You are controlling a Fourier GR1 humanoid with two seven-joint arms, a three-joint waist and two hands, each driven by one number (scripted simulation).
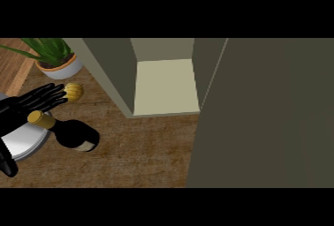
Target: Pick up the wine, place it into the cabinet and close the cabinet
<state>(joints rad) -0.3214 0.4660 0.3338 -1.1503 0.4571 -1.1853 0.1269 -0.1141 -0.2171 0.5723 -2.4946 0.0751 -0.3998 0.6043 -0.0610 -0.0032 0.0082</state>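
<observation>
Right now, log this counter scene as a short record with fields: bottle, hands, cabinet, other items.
wine bottle: dark, gold-capped, standing on the counter, neck near the left hand
left hand: open, fingers straight, above the bottle's cap, not holding it
right hand: not in view
cabinet: open, pale shelf bare; its door fills the view's right
other items: potted plant at top left; small yellow object by the fingertips; grey plate at left edge

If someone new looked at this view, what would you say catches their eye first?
Probably the open cabinet, its pale shelf bright at upper centre, with its large door filling the right side. Next, at left, the dark wine bottle standing on the brown counter, the black left robot hand just above it.
</observation>
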